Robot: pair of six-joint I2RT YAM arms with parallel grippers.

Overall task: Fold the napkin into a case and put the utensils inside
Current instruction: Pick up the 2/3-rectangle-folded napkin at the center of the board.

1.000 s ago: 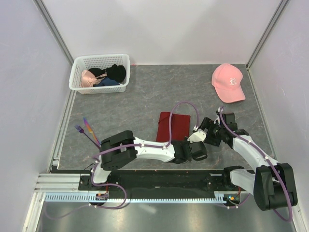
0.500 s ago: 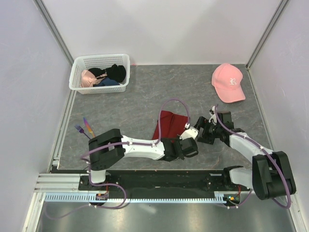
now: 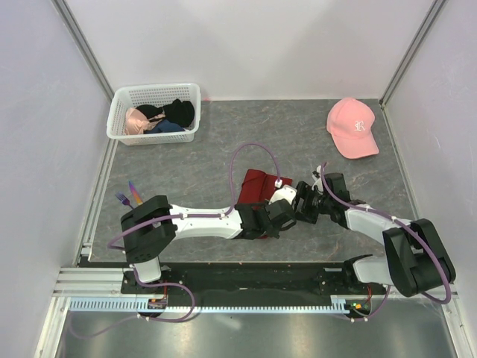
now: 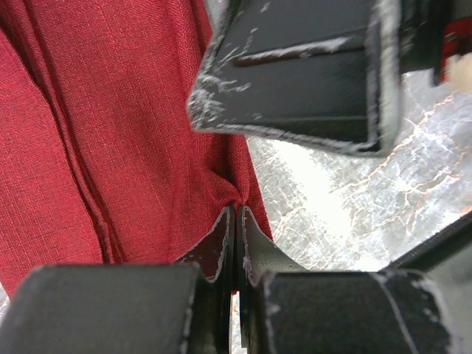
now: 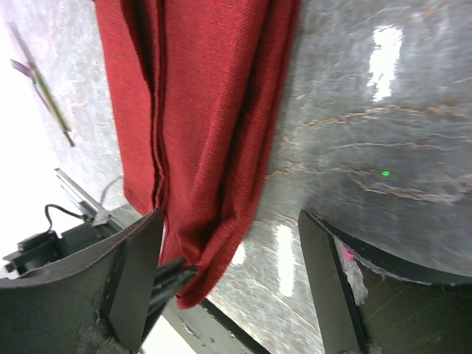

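The dark red napkin (image 3: 256, 186) lies bunched in folds at the table's middle, and it covers the left part of the left wrist view (image 4: 110, 133). My left gripper (image 3: 279, 212) is shut on the napkin's near right edge, the jaws pinched together on the cloth (image 4: 236, 214). My right gripper (image 3: 302, 200) is open just right of it, straddling the napkin's corner (image 5: 214, 110) without holding it (image 5: 230, 221). The left fingertips (image 5: 173, 276) show there, clamped on the cloth. The utensils, a fork (image 3: 123, 200) and a purple-handled piece (image 3: 138, 195), lie at the table's left edge.
A white basket (image 3: 154, 112) with black and pink garments stands at the back left. A pink cap (image 3: 353, 127) lies at the back right. The two grippers are almost touching. A metal rail runs along the near edge.
My left gripper has moved left and away, pulling the napkin's right edge over so the flat cloth is now bunched and narrower. My right gripper followed to the left.
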